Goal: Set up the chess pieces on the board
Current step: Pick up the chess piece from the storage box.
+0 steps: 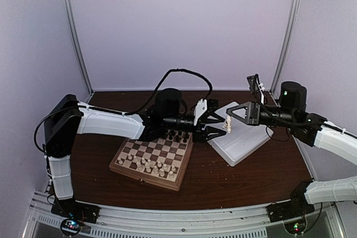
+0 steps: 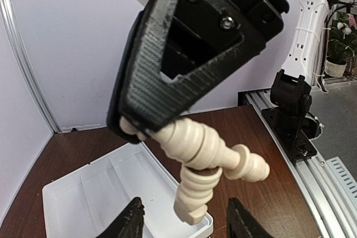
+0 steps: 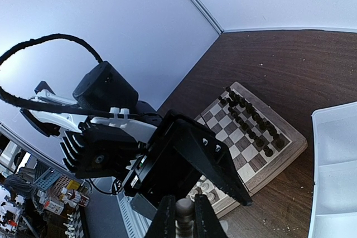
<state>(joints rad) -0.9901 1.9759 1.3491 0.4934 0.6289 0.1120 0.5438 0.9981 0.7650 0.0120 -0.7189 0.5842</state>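
chess pieces (image 2: 203, 151), tips hidden in pinching right hand (image 3: 184, 218); left hand (image 2: 187, 224) gapes around them.

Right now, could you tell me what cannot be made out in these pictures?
Top view: chess pieces on the board too small to identify.
Right wrist view: held piece mostly hidden inside the right hand.
Left wrist view: tray cut off by the bottom edge.

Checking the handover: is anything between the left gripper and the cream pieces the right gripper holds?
Nothing visible does. The cream chess pieces hang from the shut right gripper, just ahead of the open left gripper, with only air between; the white tray lies below.
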